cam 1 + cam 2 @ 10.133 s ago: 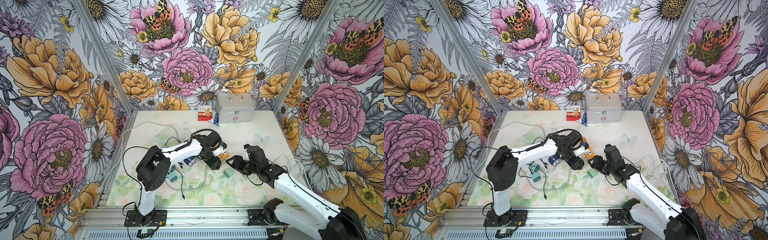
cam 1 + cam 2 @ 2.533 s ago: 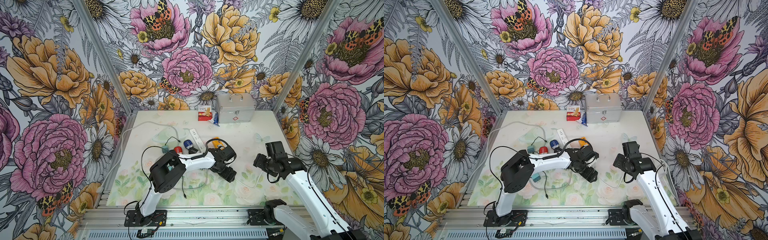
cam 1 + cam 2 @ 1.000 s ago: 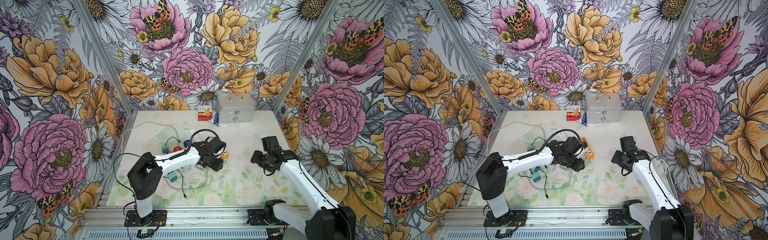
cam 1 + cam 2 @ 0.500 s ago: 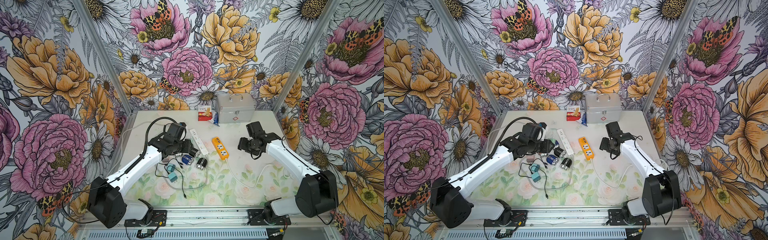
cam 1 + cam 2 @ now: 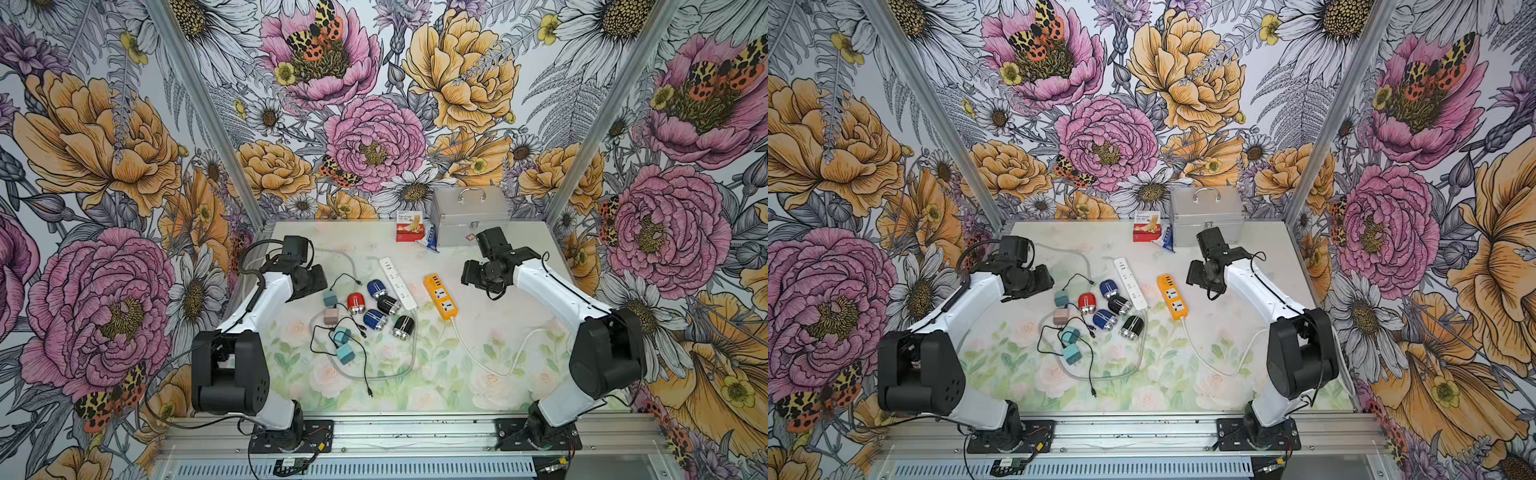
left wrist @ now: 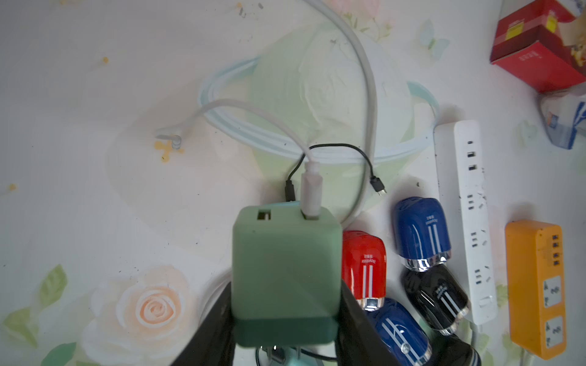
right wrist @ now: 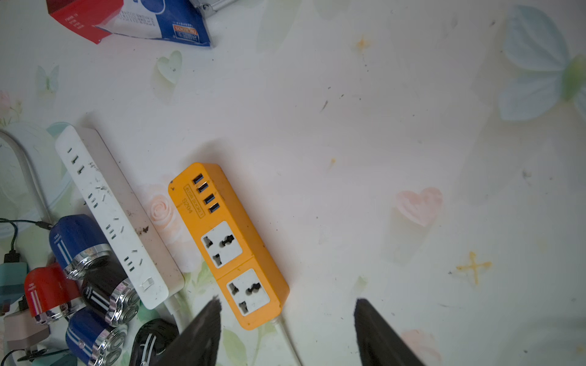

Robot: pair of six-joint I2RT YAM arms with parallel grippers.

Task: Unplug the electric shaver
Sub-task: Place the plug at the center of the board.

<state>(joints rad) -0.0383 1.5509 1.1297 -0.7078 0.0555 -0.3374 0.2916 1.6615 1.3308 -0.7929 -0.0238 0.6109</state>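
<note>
Between left fingers [image 6: 212, 332], green charger [image 6: 285, 269] clamped; top views hide grip.

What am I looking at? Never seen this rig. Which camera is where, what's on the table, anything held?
Two white robot arms stand at the near edge of a table, each ending in a two-fingered pincer. The two wide pictures come from one stereo camera overhead, so they show nearly the same scene. The two close-ups come from cameras on the arms' wrists. On the table lie five small shavers, a white power strip, an orange power strip, several charger cubes with cables, a silver case and a red box. The left pincer grips a green charger cube with a white cable plugged in. The right pincer is open and empty, near the orange power strip.
</note>
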